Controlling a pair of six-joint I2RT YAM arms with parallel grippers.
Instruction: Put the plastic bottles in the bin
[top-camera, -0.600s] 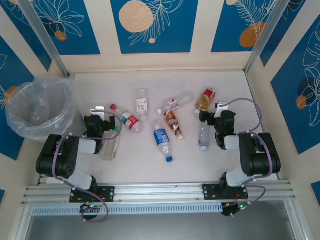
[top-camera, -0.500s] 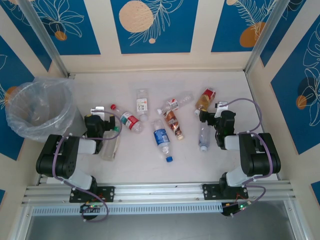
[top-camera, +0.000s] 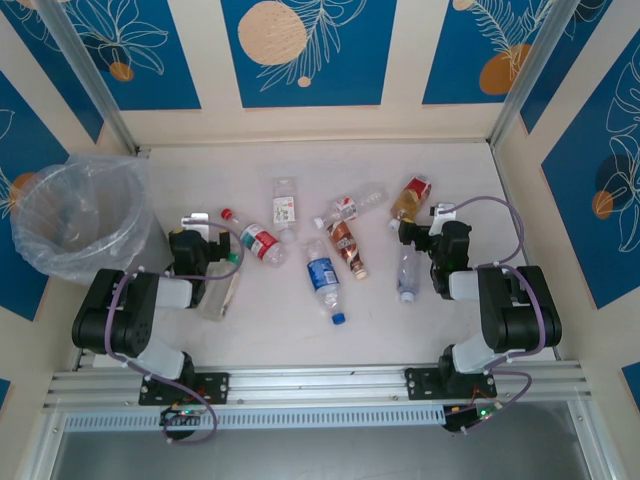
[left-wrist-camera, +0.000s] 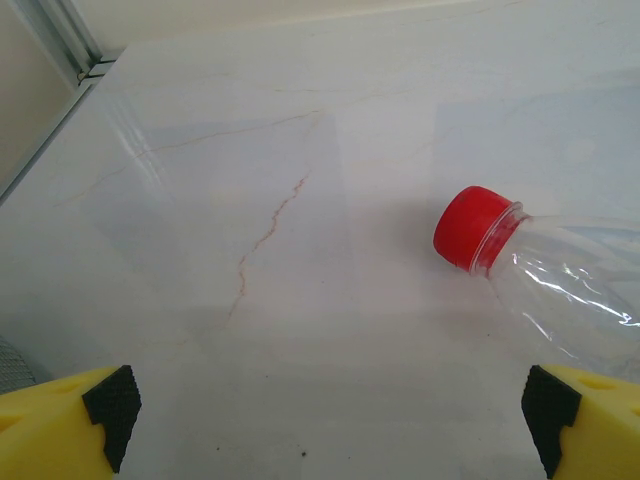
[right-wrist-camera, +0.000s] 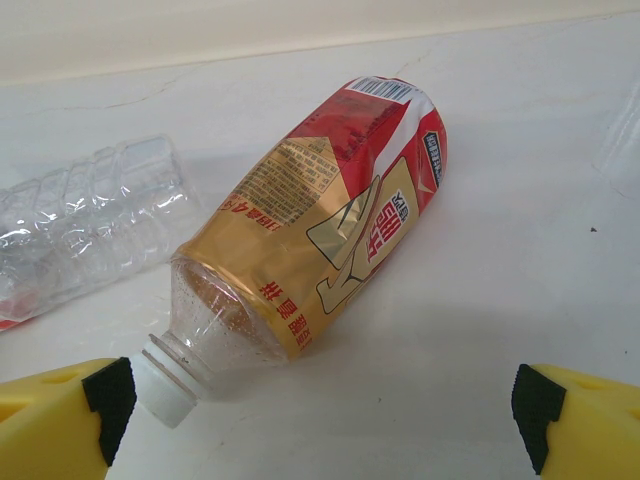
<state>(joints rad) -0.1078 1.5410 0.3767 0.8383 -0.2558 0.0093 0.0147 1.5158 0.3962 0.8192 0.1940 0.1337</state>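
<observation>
Several plastic bottles lie scattered across the white table. A red-capped one (top-camera: 255, 240) rests just right of my left gripper (top-camera: 195, 222); in the left wrist view its cap and neck (left-wrist-camera: 478, 230) lie ahead of the open, empty left gripper (left-wrist-camera: 328, 408), to the right. A red-and-gold labelled bottle (top-camera: 410, 195) with a white cap lies directly ahead of my right gripper (top-camera: 438, 214); in the right wrist view this bottle (right-wrist-camera: 330, 220) points its cap toward the left finger of the open right gripper (right-wrist-camera: 322, 408). The bin (top-camera: 75, 215), lined with a clear bag, stands at the far left.
A green-capped bottle (top-camera: 222, 285) lies beside the left arm. A blue-labelled bottle (top-camera: 323, 275), a brown-labelled one (top-camera: 345, 245) and a white-labelled one (top-camera: 285, 203) fill the middle. A clear bottle (top-camera: 407, 270) lies beside the right arm. A crushed clear bottle (right-wrist-camera: 90, 210) sits left of the gold one.
</observation>
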